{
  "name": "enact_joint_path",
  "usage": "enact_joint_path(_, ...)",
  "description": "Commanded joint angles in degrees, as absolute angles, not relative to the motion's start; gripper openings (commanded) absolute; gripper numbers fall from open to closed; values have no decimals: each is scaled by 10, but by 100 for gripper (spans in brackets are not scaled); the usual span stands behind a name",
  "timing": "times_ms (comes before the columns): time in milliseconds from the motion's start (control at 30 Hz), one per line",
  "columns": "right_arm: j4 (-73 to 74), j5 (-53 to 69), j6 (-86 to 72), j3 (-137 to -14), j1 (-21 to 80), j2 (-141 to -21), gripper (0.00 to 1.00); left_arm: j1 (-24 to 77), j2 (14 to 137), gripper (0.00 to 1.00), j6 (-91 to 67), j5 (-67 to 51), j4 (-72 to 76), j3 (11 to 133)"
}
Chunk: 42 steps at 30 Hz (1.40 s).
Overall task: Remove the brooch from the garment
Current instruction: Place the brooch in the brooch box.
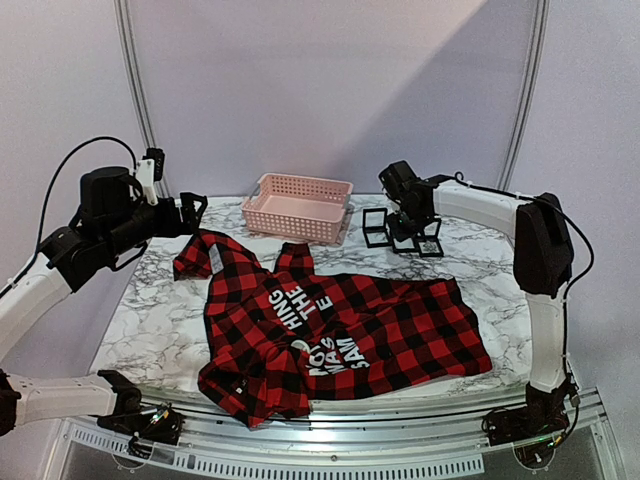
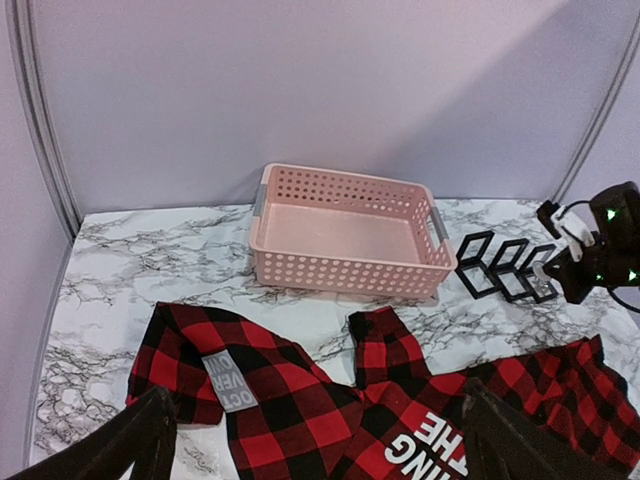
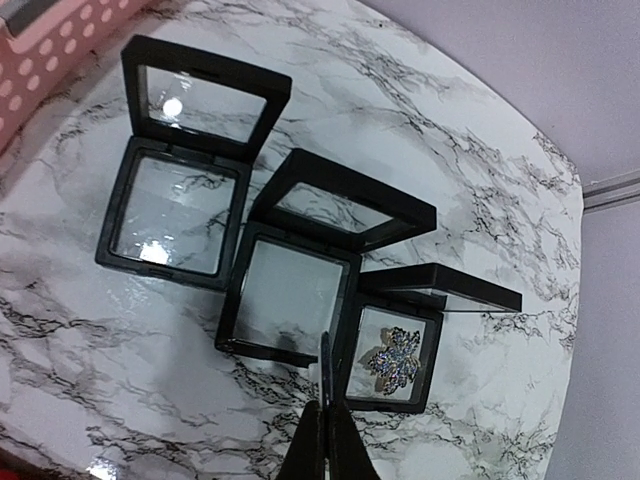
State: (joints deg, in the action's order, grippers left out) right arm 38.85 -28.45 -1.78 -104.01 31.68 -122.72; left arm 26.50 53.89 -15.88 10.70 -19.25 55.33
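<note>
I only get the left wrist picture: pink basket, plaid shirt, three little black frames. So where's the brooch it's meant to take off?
Observer: The right wrist view shows the brooch lying inside one of those open cases.
Operator: Which one?
Observer: The end one, farthest from the pink basket; the other two look empty.
Operator: Is the right claw holding anything?
Observer: Yes. The right gripper is shut on something small and thin, its tip by that case's rim.
</note>
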Motion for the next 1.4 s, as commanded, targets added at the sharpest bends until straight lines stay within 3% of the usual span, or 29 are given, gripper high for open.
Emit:
enact_joint_path(0, 397, -306, -6, -1056, 301, -1254, 0, 257, 536, 99, -161, 94, -202, 544)
enact_joint_path(1367, 314, -311, 68, -1084, 289, -1337, 2, 232, 563, 100, -182, 37, -190, 539)
